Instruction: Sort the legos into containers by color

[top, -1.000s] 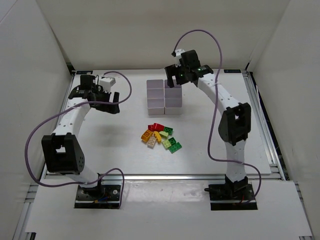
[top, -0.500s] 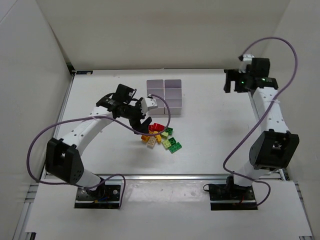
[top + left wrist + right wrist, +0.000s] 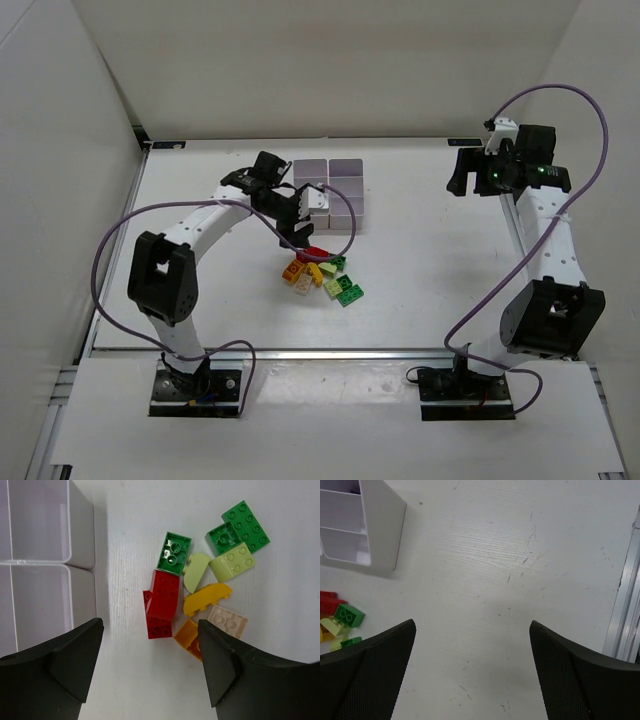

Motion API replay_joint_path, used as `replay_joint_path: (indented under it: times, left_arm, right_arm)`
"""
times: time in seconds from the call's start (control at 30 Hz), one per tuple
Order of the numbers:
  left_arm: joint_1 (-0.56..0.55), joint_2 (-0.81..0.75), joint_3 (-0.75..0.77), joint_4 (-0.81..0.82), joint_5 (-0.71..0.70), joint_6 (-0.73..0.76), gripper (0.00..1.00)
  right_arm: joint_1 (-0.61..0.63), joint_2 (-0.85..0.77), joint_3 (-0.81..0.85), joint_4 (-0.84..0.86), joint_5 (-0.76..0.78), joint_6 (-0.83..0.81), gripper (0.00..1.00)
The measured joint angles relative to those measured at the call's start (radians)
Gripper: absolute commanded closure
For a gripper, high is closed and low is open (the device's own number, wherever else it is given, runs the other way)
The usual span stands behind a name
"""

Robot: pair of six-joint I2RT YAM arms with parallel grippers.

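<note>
top external: legos (image 3: 322,272) lie in one loose heap on the counter (image 3: 430,260), just on the near side of the containers (image 3: 345,218); what the containers hold is not clear from here.
top external, arms: left end effector (image 3: 298,232) hangs over the heap's edge nearest the containers; right end effector (image 3: 460,176) is well apart, near the far right edge.
left wrist: jaws spread wide, nothing held; red lego (image 3: 162,597) sits about midway between the fingers (image 3: 75,655), with green, lime, orange and tan pieces touching or just beside it; two container cells at upper left.
right wrist: jaws wide, holding nothing; bare counter below, heap and a container corner at far left.
step: lining up a pick, likely the red one; most legos look unsorted.
next: drop straight down, close on red alone without catching its neighbours, then lift to a container.
</note>
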Motion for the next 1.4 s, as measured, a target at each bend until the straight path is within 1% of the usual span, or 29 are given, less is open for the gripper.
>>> replay_joint_path:
  times: [0.27, 0.53, 0.93, 1.13, 1.4]
  left_arm:
    - [-0.038, 0.095, 0.046, 0.005, 0.008, 0.081, 0.21]
    - [-0.048, 0.154, 0.063, 0.004, 0.003, 0.125, 0.24]
    - [-0.071, 0.180, 0.065, 0.005, -0.006, 0.177, 0.24]
    - [-0.082, 0.180, 0.063, 0.005, -0.011, 0.181, 0.21]
    - [-0.084, 0.185, 0.031, 0.005, -0.033, 0.191, 0.19]
  right_arm:
    - [0.000, -0.001, 0.000, 0.001, -0.019, -0.005, 0.02]
    - [0.000, 0.011, 0.000, 0.013, -0.020, -0.008, 0.01]
    - [0.000, 0.051, 0.000, 0.024, -0.020, -0.008, 0.01]
    - [0.000, 0.052, 0.000, 0.027, -0.020, -0.013, 0.01]
    - [0.000, 0.052, 0.000, 0.042, -0.020, -0.023, 0.01]
